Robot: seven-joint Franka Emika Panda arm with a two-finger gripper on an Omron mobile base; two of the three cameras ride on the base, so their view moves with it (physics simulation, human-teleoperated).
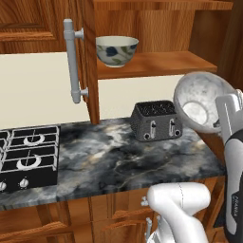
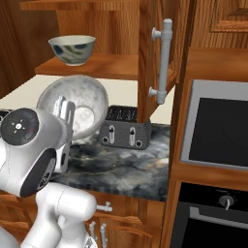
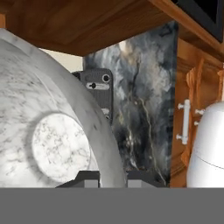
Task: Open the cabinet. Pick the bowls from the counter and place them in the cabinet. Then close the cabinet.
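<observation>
My gripper (image 1: 220, 122) is shut on the rim of the speckled whitish-grey bowl (image 1: 201, 100), holding it tipped on its side in the air above the right end of the dark marble counter (image 1: 118, 156). The same bowl (image 2: 86, 103) faces the right base camera with my gripper (image 2: 65, 115) at its left rim. In the hand view the bowl (image 3: 48, 131) covers the left half, its rim between my fingertips (image 3: 112, 176). The cabinet door (image 1: 88, 57) stands open. The cream leaf-patterned bowl (image 1: 116, 50) sits upright on the cabinet shelf (image 1: 161, 63).
A dark toaster (image 1: 155, 120) stands on the counter under the cabinet, just left of the held bowl. A black gas hob (image 1: 26, 156) lies at the left. A built-in oven column (image 2: 218, 126) rises at the right. Low drawers (image 3: 186, 122) run below the counter.
</observation>
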